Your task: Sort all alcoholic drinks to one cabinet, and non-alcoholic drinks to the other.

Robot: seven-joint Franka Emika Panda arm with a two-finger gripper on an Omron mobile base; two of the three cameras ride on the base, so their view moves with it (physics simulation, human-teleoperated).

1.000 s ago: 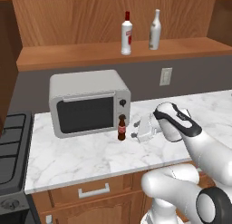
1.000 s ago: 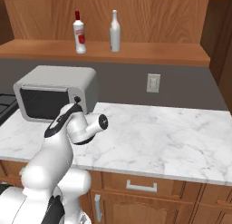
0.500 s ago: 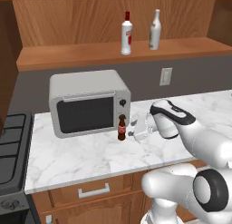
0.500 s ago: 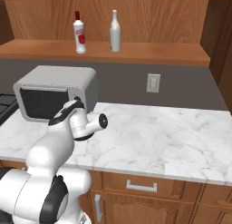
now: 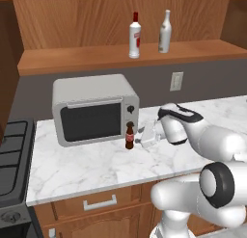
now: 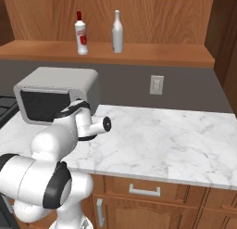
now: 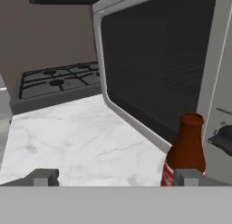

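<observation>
Gripper (image 5: pixel 144 139) reaches level over the marble counter (image 5: pixel 87 167) with its jaws spread wide and nothing between them. Its tips point at the cola bottle (image 5: pixel 129 135), which stands upright just beyond them, not yet gripped. In the hand view the cola bottle (image 7: pixel 186 151) sits close to the right fingertip (image 7: pixel 187 177), off to that side and not centred between the two tips, its brown neck and a strip of red label showing.

The bottle stands on the counter right in front of the microwave (image 5: pixel 94 108), near its lower right corner below the knob. The microwave's dark door fills much of the hand view, and a stove (image 7: pixel 56 81) lies beyond it on the far side.

Above, on a wooden shelf (image 5: pixel 96 59), stand two tall bottles, apart from each other: a white bottle (image 5: pixel 134 35) with red cap and red label, and to its right a plain pale bottle (image 5: pixel 165 33) with a long neck. A wall outlet (image 5: pixel 176 81) sits on the grey wall below the shelf.
</observation>
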